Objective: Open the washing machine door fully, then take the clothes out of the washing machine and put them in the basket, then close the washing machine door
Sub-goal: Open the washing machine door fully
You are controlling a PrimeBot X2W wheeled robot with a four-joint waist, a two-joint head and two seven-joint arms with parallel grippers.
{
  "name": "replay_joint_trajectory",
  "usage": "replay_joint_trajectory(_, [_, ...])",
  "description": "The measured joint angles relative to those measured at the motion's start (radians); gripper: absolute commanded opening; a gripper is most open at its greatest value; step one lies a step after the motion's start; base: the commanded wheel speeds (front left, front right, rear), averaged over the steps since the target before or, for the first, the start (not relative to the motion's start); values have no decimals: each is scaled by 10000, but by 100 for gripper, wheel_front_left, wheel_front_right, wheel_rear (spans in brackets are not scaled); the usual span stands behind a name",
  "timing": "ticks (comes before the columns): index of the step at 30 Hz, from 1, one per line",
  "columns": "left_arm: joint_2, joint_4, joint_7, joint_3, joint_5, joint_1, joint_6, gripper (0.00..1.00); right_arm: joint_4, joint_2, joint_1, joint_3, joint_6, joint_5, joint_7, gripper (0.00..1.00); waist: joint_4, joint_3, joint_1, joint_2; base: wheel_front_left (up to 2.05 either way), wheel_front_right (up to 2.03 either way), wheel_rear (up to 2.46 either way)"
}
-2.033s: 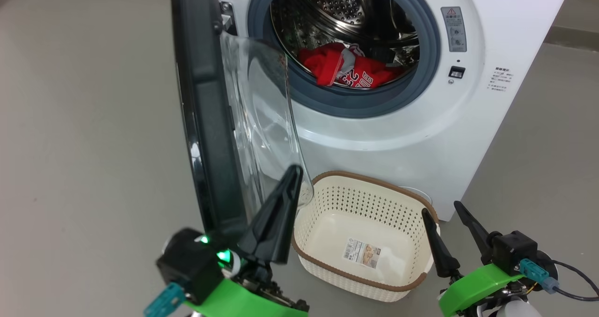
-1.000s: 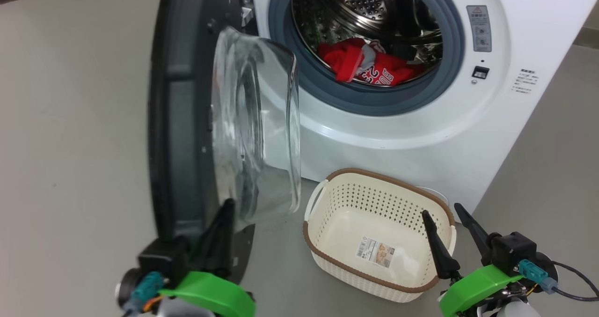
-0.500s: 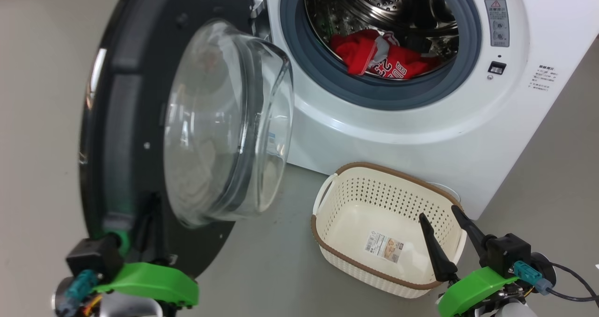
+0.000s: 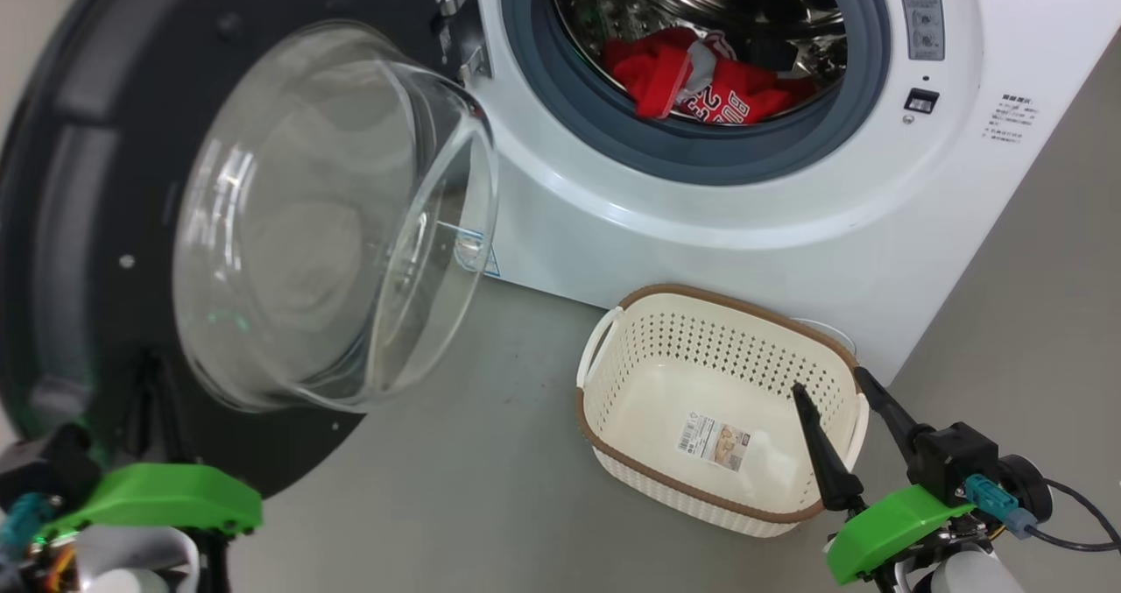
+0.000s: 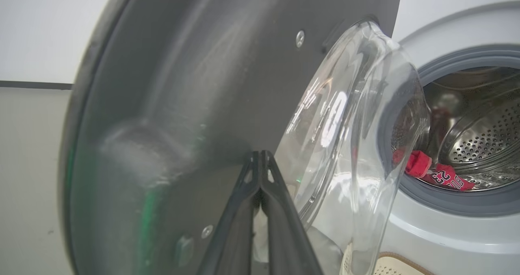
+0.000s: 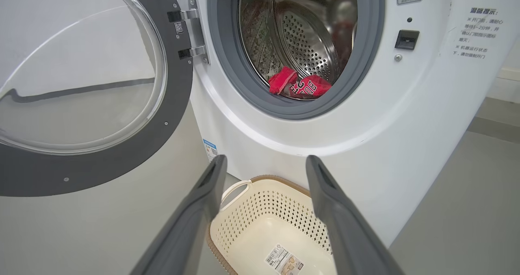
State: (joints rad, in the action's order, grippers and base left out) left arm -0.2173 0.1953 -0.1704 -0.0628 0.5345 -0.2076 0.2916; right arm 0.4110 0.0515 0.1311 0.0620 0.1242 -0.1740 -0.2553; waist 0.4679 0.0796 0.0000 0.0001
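Observation:
The washing machine door (image 4: 79,181) stands swung far out to the left, its dark grey inner face and clear glass bowl (image 4: 333,216) turned toward me. My left gripper (image 4: 151,383) is shut with nothing in it, and its tips (image 5: 260,155) lie at the door's inner face (image 5: 183,84) beside the bowl. Red clothes (image 4: 701,85) lie in the steel drum of the white washing machine (image 4: 744,225). The cream basket (image 4: 701,300) sits empty on the floor below the opening. At the basket's right end my right gripper (image 4: 832,383) hangs open and holds nothing; its wrist view looks over the basket (image 6: 243,183) toward the clothes (image 6: 300,86).
The door hinge (image 6: 191,31) sits on the left of the opening. Grey floor (image 4: 490,453) spreads between the door and the basket and to the right of the machine. A black cable (image 4: 1077,497) trails from my right wrist.
The door has swung much further open to the left, from edge-on to showing its inner face. My shut left gripper moved left with it. The right gripper barely moved.

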Motion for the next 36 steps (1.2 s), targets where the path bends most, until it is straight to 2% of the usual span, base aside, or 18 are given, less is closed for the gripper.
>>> replay_joint_trajectory(7, [-232, 552, -297, 571, 322, -387, -4, 0, -23, 13, 15, -125, 0, 128, 0, 100, -139, 222, 0, 0, 0, 0, 0])
replay_joint_trajectory(16, [-895, 1429, -334, 1235, 606, -911, -128, 0, -25, 198, 211, -123, 0, 198, 0, 100, -316, 501, 0, 0, 0, 0, 0])
replay_joint_trajectory(27, [-1233, 3016, -621, 1609, 945, -1872, -974, 0, 48, 403, 382, -56, 0, 198, 0, 100, -333, 665, 0, 0, 0, 0, 0])
replay_joint_trajectory(36, [-1534, 4523, -777, 1944, 1131, -2678, -1434, 0, 96, 416, 623, 13, 0, 198, 0, 100, -479, 698, 0, 0, 0, 0, 0])
